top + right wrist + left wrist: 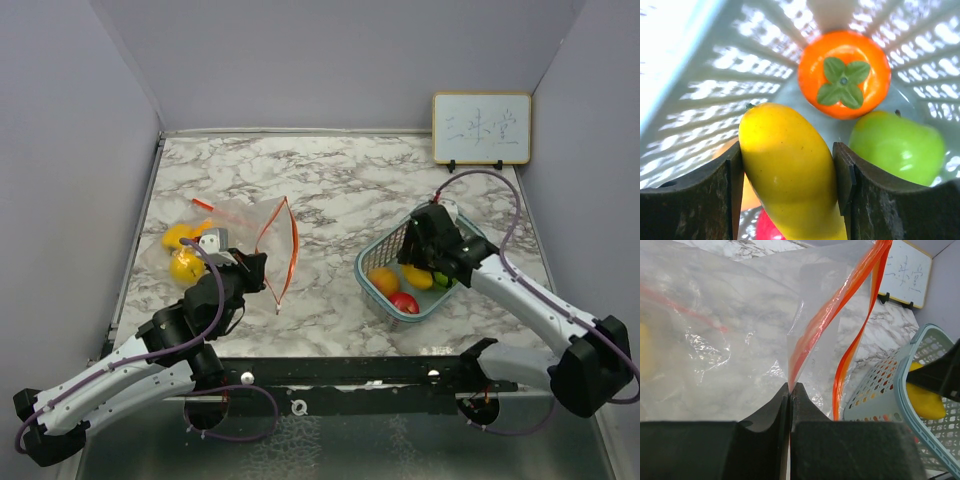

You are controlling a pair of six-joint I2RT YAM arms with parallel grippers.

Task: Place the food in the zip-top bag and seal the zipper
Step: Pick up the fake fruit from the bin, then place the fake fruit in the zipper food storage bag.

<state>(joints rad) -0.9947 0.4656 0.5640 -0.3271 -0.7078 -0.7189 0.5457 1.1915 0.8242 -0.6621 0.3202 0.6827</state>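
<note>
A clear zip-top bag [250,215] with an orange zipper [290,240] lies left of centre, its mouth held open. Two yellow fruits [183,252] are at its left end, seemingly inside it. My left gripper [262,270] is shut on the bag's zipper edge [812,335]; its jaws pinch the film [791,386]. A teal mesh basket [375,285] at the right holds orange [383,280], red [404,302] and green [441,280] fruits. My right gripper [425,268] is down in the basket, shut on a yellow mango-like fruit [785,170]. An orange persimmon [844,75] and a green apple [897,147] lie beyond it.
A small whiteboard [481,128] stands at the back right against the wall. Grey walls close in the marble table [350,180] on the left, back and right. The basket [880,390] shows to the right of the bag in the left wrist view.
</note>
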